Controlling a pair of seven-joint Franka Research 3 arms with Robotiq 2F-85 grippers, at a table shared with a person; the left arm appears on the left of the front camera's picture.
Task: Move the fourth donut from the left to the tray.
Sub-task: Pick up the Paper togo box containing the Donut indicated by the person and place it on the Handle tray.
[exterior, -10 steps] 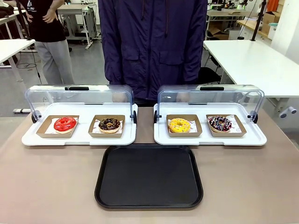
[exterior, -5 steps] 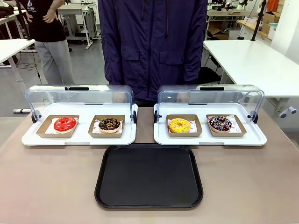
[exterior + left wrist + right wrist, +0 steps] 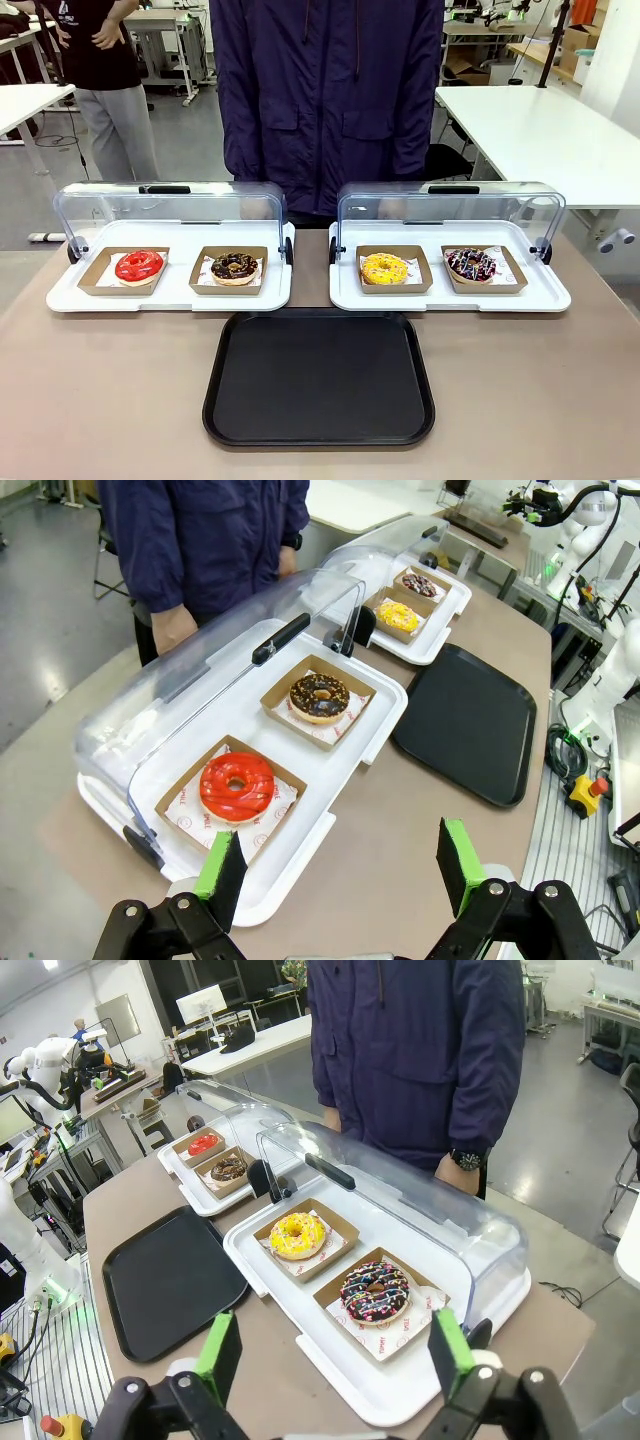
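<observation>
- Front view: I see the fourth donut (image 3: 471,263) right of centre. It sits in a brown cardboard holder (image 3: 506,272) on the right display tray (image 3: 450,298).
- The clear domed lid (image 3: 450,205) of that display tray is tipped up and back, so the front side is open.
- The yellow-iced donut (image 3: 385,268) sits in its own holder just left of the fourth donut, on the same display tray.
- The tray (image 3: 320,380) lies flat on the table (image 3: 100,400) at lower centre. It is just below the gap between the two display trays and apart from the fourth donut.
- The left display tray (image 3: 170,297) carries a red-iced donut (image 3: 139,265) and a chocolate donut with golden sprinkles (image 3: 236,266), each in a holder.
- A person in a dark blue jacket (image 3: 330,100) stands at upper centre, behind the display trays.
- Left wrist view: the left gripper (image 3: 340,865) rises from the bottom edge. I read it as released, with the green pads spread wide and nothing between them. The red-iced donut lies just above the left finger.
- Right wrist view: the right gripper (image 3: 335,1352) also rises from the bottom edge, released and grasping nothing. The fourth donut lies at frame centre, just above the gap between the fingers and clear of both.
</observation>
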